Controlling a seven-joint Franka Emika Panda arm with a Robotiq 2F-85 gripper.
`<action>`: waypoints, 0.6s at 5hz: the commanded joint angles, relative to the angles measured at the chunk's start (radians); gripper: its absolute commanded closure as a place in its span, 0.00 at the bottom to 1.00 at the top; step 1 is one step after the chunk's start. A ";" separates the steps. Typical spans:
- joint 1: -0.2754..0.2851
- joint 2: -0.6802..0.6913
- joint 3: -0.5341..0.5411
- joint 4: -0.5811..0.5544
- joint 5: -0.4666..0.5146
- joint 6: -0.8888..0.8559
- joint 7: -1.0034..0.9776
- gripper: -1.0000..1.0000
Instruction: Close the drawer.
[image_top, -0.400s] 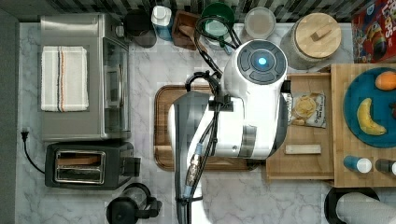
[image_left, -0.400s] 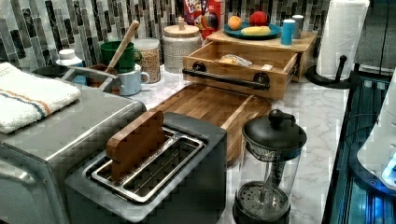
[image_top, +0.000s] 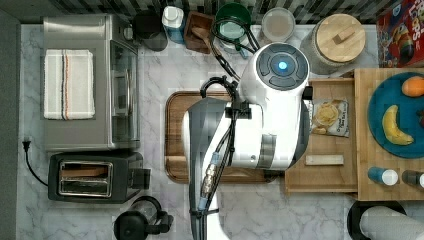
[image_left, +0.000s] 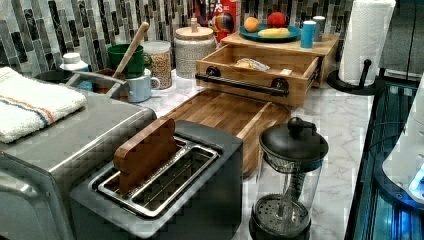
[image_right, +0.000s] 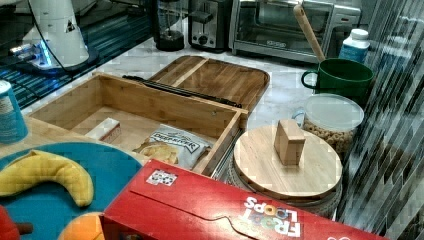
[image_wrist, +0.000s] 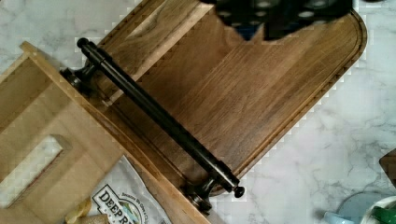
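While the drawer stands fully pulled out, nothing is done yet; my pincer's opening I cannot tell.

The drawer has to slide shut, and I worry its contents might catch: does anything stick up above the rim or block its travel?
Nothing visible does. The chip bag and the small box lie flat on the floor of the drawer, below its rim.
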 joint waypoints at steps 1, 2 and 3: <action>0.030 -0.036 0.032 -0.085 -0.009 0.080 -0.121 0.00; 0.047 -0.065 0.056 -0.165 0.030 0.147 -0.308 0.00; 0.063 -0.116 0.067 -0.285 0.034 0.282 -0.447 0.00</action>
